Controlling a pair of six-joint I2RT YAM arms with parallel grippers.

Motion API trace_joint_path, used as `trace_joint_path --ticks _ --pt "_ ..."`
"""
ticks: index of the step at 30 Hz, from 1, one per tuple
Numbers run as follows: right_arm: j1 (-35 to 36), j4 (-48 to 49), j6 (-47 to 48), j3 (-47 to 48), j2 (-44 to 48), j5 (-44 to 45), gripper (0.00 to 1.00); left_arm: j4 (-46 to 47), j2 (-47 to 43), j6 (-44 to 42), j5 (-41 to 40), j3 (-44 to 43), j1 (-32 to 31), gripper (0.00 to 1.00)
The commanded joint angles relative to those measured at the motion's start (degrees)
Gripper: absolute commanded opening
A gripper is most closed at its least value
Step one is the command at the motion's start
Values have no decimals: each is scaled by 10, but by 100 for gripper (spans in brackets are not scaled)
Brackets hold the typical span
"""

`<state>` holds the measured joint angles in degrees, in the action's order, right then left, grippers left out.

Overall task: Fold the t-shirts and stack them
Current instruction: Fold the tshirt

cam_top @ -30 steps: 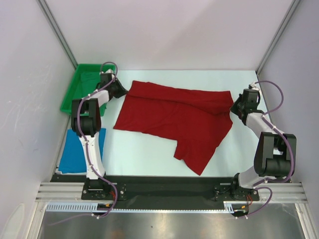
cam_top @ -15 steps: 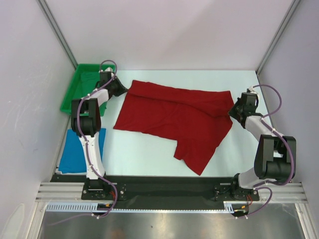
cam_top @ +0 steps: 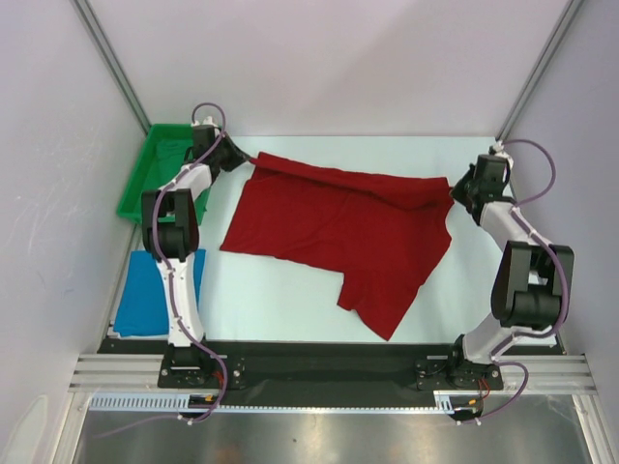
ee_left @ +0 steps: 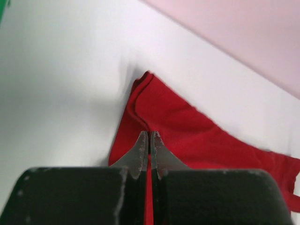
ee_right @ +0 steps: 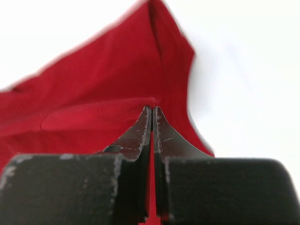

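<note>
The deep red t-shirt (cam_top: pixel 338 227) lies spread across the middle of the table, one flap reaching toward the near edge. My left gripper (cam_top: pixel 242 160) is shut on its far left corner (ee_left: pixel 154 108). My right gripper (cam_top: pixel 455 189) is shut on its far right corner (ee_right: pixel 140 79). Both corners are lifted a little off the table. The bright blue t-shirt (cam_top: pixel 145 290) lies folded flat at the near left, beside the left arm.
A green bin (cam_top: pixel 145 179) stands at the far left behind the left gripper. White walls close in the table on the left, right and back. The arm bases sit on a black rail along the near edge.
Both grippers have moved toward the back wall and slightly up, pulling the red shirt's far edge with them. The far edge now shows a raised fold between the two corners.
</note>
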<state>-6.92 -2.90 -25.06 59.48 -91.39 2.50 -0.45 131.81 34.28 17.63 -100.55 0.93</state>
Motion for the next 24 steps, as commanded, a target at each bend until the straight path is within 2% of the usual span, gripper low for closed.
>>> trace_joint_path --ticks 1,10,13,18,24 --pt "-10 22 1 90 -37 0 0 31 26 19 17 -68 7 0" --pt "-16 101 8 216 -134 -18 0 127 78 63 37 -153 3 0" --pt "-17 103 20 280 -178 -19 0 143 111 82 47 -200 1 0" --pt "-18 93 44 381 -242 -36 0 186 143 111 47 -213 0 0" --pt "-20 88 31 382 -250 -47 0 155 173 104 50 -274 -2 1"
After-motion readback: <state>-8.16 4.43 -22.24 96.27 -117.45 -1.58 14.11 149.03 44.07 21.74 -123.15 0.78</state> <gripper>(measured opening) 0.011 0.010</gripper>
